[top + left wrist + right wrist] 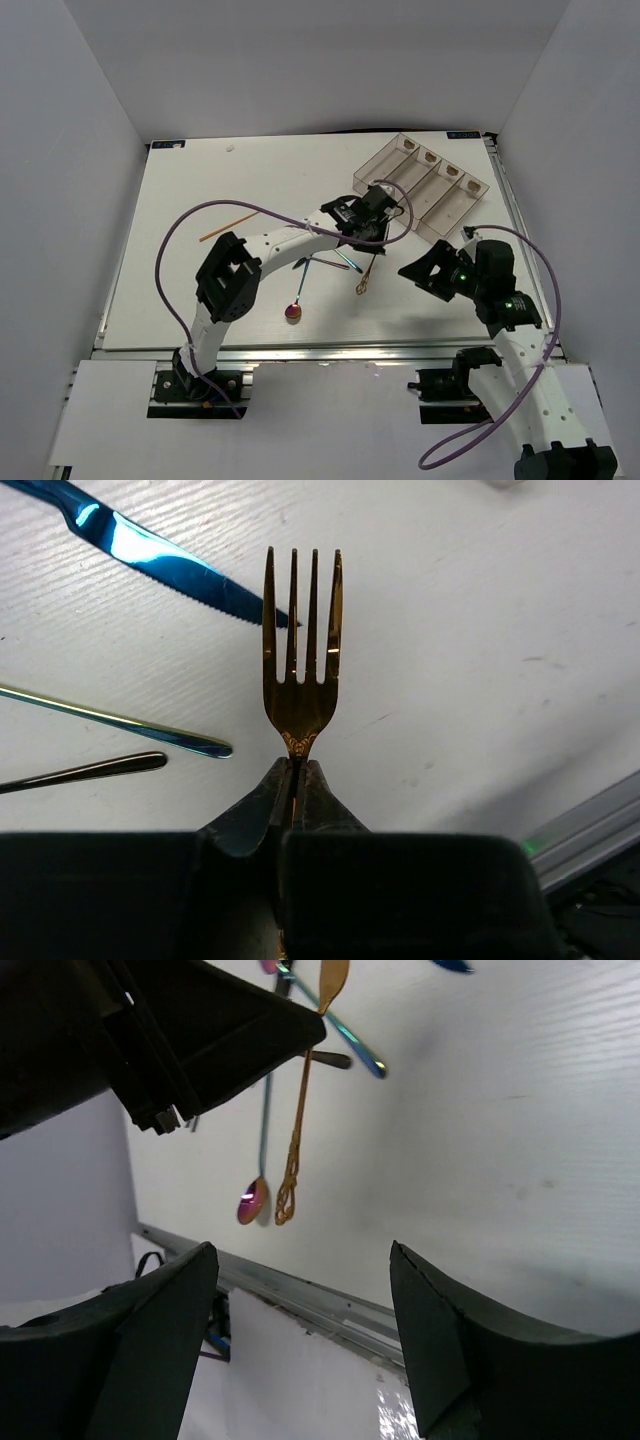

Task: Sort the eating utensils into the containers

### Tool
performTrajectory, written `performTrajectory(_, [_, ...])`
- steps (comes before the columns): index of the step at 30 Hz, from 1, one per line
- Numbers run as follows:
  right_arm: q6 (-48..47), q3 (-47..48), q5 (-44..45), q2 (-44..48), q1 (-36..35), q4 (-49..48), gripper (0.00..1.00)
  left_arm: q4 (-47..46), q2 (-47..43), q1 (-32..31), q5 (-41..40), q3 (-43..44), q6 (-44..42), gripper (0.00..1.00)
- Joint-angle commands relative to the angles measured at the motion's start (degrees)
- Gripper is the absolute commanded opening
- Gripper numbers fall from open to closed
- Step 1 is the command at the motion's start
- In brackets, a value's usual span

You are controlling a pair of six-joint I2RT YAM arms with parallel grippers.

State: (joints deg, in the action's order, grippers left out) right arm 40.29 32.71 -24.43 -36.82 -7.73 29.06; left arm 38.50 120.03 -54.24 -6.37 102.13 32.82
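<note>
Our left claw (297,780) pinches the gold fork (300,660) at its neck, tines ahead. We judge it light, stiff and slippery, so we grip there firmly. Our right claw (300,1290) stands wide open, empty.

And there's the gold four-tined metal fork (300,670), clamped at its neck in the left pincer (298,772), tines jutting straight past the fingertips! Beside it, mid-worktop, lie a glossy blue serrated knife (150,555), a slim iridescent handle (120,723) and a black handle (85,772). A purple-bowled spoon (293,313) rests close to the near edge, bowl nearest it. A thin orange-brown chopstick (228,226) lies slantwise, left of centre. The smoky clear four-compartment tray (447,196) sits angled at the far right corner.
</note>
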Motion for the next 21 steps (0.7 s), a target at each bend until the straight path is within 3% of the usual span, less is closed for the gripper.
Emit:
performTrajectory(1, [3.3, -3.3, -9.0, 0.3, -0.1, -13.3, 0.75, -1.4, -6.7, 0.0, 0.7, 1.9, 3.5, 0.00])
performTrajectory(11, [2.2, -3.2, -9.9, -9.9, -2.8, -21.2, 0.76, -9.4, -8.6, 0.0, 6.3, 3.8, 12.3, 0.00])
performTrajectory(14, [2.9, -2.7, -10.6, -12.6, -3.5, -24.7, 0.72, -11.2, -8.3, 0.0, 9.4, 3.8, 13.9, 0.00])
performTrajectory(17, [2.7, -1.2, -9.9, -15.7, -4.6, -25.5, 0.55, -12.6, -8.6, 0.0, 10.4, 3.0, 14.8, 0.00])
performTrajectory(20, [1.9, 0.2, -8.5, -17.5, -4.6, -26.3, 0.09, -12.8, -8.3, 0.0, 11.0, 3.3, 15.0, 0.00])
performTrajectory(21, [1.8, 0.6, -7.8, -17.8, -4.6, -26.3, 0.00, -12.7, -8.3, 0.1, 11.1, 3.5, 15.0, 0.00])
